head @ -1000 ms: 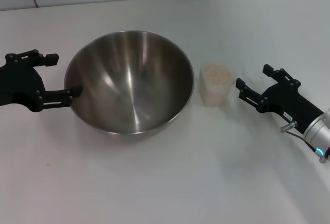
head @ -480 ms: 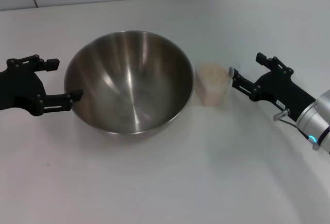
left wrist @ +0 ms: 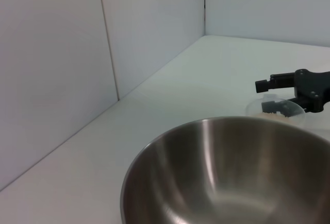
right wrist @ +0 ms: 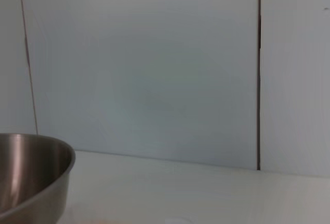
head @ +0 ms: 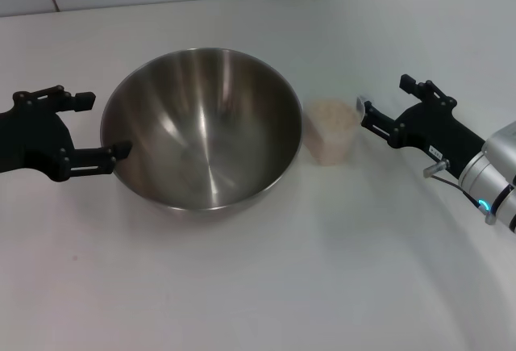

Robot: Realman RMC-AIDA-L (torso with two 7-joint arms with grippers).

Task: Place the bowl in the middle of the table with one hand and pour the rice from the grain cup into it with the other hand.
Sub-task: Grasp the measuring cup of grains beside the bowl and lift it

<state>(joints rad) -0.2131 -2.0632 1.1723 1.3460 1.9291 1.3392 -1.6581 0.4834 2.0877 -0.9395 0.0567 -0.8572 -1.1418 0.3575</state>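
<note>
The steel bowl [head: 201,129] stands empty on the white table [head: 266,286], left of the middle. It also shows in the left wrist view [left wrist: 232,177] and the right wrist view [right wrist: 31,172]. The grain cup [head: 330,131], full of rice [head: 332,113], stands just right of the bowl, close to its rim. My left gripper [head: 107,124] is open at the bowl's left rim, with one finger beside the outer wall. My right gripper [head: 384,97] is open and empty just right of the cup, and its nearer fingertip is almost at the cup's rim. The left wrist view shows the cup [left wrist: 273,109] and the right gripper [left wrist: 265,95] beyond the bowl.
A pale panelled wall [right wrist: 154,69] runs along the table's far edge. Bare tabletop lies in front of the bowl and the cup.
My right gripper has moved up and left, closing in on the cup from the right. The cup looks shifted slightly toward the bowl. The left gripper and the bowl have hardly moved.
</note>
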